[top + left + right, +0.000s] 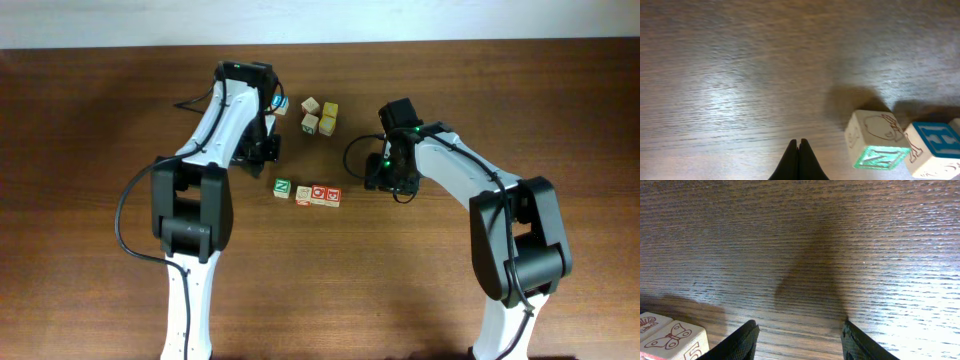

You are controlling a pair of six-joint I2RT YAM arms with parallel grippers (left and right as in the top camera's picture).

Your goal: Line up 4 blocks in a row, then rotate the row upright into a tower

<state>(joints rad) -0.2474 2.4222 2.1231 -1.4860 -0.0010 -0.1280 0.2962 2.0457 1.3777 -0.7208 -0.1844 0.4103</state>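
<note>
two robot arms over a dark wood table [90,120]; the step in hand looks like the pause between turns, with no cube gripped

the four blocks [308,192] lie in a left-to-right row mid-table, between the arms, touching or nearly so. the green cube [283,187] is at the left end and three red-printed cubes run to its right

the left gripper [268,150] sits just to the far left of the row, its jaws pressed together on nothing; in the left wrist view its fingertips [799,150] meet over bare wood, with the green cube [880,145] near on the right. the right gripper [382,178] hangs right of the row, apart from it, jaws about half spread and empty [799,330]; the right-end cube [675,341] shows at the lower left corner of its view

how many cubes are already turned cannot be told. the next move probably calls for one gripper to spread wider than a cube, come down square over its two sides, close, and twist it without knocking its neighbours

readable marks: a green "n" on the green cube, a blue "h" on the neighbour cube [935,142], a red butterfly outline and "5" on the right-end cube. the other red prints are too small to read

further back lies a loose cluster of spare cubes [318,115]
</note>
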